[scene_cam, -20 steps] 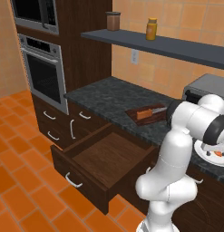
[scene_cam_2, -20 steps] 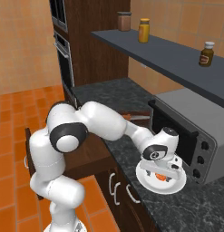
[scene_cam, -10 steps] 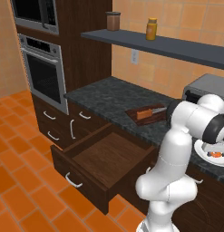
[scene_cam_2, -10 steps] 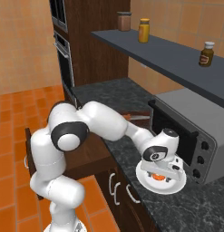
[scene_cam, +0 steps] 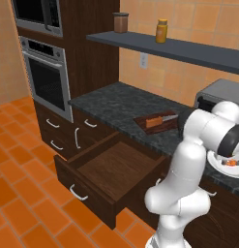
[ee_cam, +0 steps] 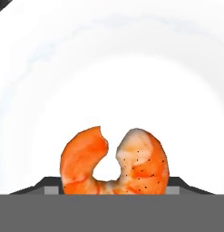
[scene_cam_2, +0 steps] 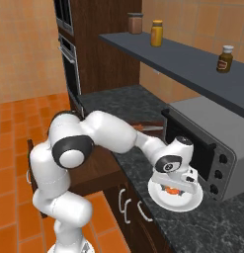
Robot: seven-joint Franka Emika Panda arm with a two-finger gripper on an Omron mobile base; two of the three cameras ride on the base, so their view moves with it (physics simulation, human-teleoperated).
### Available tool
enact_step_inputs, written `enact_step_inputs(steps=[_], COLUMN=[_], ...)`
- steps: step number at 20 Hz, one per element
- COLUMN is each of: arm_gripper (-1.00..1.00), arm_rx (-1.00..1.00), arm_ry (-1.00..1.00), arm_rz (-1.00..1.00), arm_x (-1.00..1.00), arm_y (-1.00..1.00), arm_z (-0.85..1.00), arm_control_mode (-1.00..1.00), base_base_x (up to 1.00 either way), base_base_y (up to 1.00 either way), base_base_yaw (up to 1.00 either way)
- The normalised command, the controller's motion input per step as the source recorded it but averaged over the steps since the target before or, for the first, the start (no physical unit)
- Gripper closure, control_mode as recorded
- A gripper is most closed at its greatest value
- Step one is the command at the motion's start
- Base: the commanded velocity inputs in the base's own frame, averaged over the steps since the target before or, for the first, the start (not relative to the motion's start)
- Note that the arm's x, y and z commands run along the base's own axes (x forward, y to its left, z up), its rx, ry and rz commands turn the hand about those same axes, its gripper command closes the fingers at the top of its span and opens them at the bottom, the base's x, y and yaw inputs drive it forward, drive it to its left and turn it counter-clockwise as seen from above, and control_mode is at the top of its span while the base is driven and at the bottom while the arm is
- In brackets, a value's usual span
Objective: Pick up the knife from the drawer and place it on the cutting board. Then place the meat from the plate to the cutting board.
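Note:
The orange-red meat [ee_cam: 114, 161] is in the hand, over the white plate [ee_cam: 111, 68]. My gripper [ee_cam: 114, 188] is closed on the meat, with a dark fingertip on each side of it. In the right base view the gripper [scene_cam_2: 173, 187] points down onto the plate [scene_cam_2: 185, 203] on the counter in front of the toaster oven. The knife [scene_cam: 159, 119] rests on the dark reddish cutting board [scene_cam: 151, 127] further along the counter. Below the counter the wide drawer [scene_cam: 111, 169] stands pulled out, its bottom bare.
A grey toaster oven [scene_cam_2: 212, 138] with its door shut stands right behind the plate. A shelf [scene_cam: 179, 48] with jars runs above the counter. Wall ovens [scene_cam: 46, 82] stand at the left. The open drawer juts out over the orange tile floor.
The hand has risen slightly with the meat. The knife, the board and the drawer have not moved.

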Motion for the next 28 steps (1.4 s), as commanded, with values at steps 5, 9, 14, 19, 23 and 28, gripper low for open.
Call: enact_step_inputs(steps=[5,9,14,19,23,28], arm_gripper=[1.00,1.00,1.00,1.00,1.00,1.00], arm_rx=[0.00,-0.01,-0.16,-0.11,-0.01,0.00], arm_ry=[-0.14,-0.01,0.05,0.06,0.03,0.05], arm_rz=[0.00,0.02,0.05,0.05,0.08,0.10], arm_x=[0.11,0.54,0.96,1.00,1.00,1.00], arm_y=[0.68,0.96,0.95,0.58,0.26,0.10], arm_z=[0.90,0.86,0.68,0.50,0.05,0.02], arm_control_mode=[-1.00,-1.00,-1.00,-1.00,-1.00,-1.00], base_base_x=[0.00,0.00,0.00,0.00,0.00,0.00], base_base_y=[0.00,0.00,0.00,0.00,0.00,0.00], base_base_yaw=[0.00,0.00,0.00,0.00,0.00,0.00])
